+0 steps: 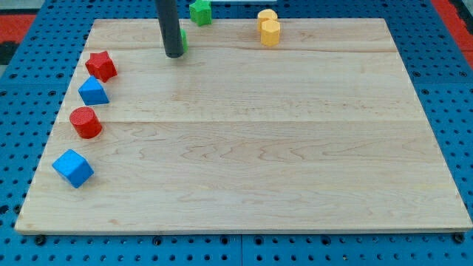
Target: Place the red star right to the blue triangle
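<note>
The red star lies near the board's left edge, toward the view's top. The blue triangle sits just below it, almost touching. My tip rests on the board to the right of the red star, about a hundred pixels away, touching neither block. A green block peeks out from behind the rod; its shape is hidden.
A red cylinder and a blue cube lie lower along the left edge. A green block sits at the top edge. Two yellow blocks stand together at the top right of centre. The wooden board lies on a blue pegboard.
</note>
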`<action>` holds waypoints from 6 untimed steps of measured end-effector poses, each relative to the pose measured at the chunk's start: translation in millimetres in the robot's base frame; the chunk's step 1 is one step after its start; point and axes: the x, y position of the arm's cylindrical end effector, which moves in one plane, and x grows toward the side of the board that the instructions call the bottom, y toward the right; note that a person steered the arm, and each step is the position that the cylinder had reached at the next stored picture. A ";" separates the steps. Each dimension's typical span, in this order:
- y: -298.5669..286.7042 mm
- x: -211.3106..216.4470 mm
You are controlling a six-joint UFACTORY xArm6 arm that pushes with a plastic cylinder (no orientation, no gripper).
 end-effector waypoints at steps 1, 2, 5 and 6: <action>27.0 -44.0; 29.0 -36.2; -160.6 -13.6; -140.5 32.5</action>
